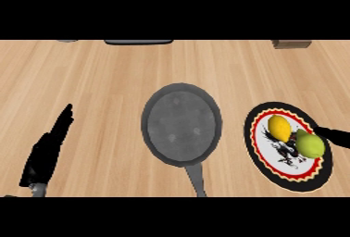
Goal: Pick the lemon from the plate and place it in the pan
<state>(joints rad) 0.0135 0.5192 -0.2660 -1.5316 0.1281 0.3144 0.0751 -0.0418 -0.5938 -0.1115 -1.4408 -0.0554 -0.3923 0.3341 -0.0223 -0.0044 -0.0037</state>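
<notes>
**Lemon not picked yet**

Lemon [279, 126] sat on plate [258, 147], close beside a green fruit [312, 145]. Pan [181, 124] held nothing. Right hand [334, 136] came in over plate's right rim; finger state: cannot tell. Left hand [46, 152] rested at left, fingers straight. Bare counter [103, 78] between pan and plate, short clear transfer path
</notes>
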